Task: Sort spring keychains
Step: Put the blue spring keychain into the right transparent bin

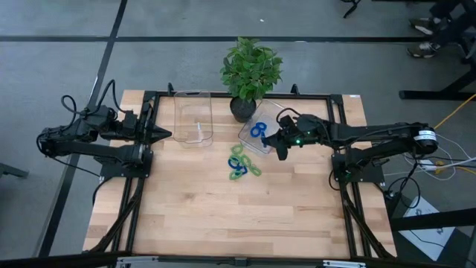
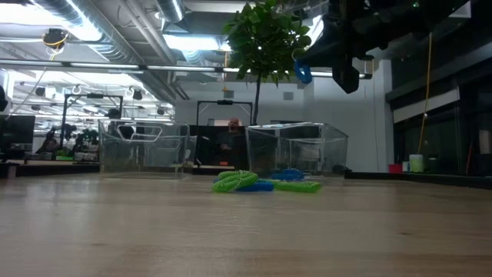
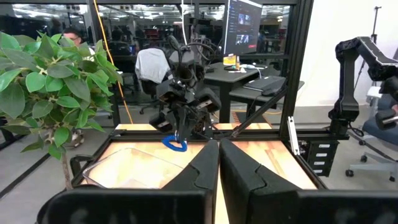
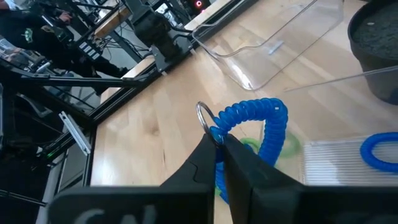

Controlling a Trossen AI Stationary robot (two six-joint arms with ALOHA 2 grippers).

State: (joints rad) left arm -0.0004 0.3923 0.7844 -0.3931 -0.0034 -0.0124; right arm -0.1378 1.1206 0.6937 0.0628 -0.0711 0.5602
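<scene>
Right of centre in the high view, the right gripper (image 1: 282, 149) hangs over the right bin (image 1: 249, 139); a blue keychain (image 1: 258, 130) lies inside it, and a heap of keychains (image 1: 242, 162) sits at mid-frame. At the left edge, the left gripper (image 1: 165, 135) waits with fingers pressed together beside the left bin (image 1: 193, 117).

Upper right in the low view, the gripper carries a held keychain (image 2: 303, 73) above the bins.

Centre of the right wrist view, the fingers clench its metal ring (image 4: 204, 118).
</scene>
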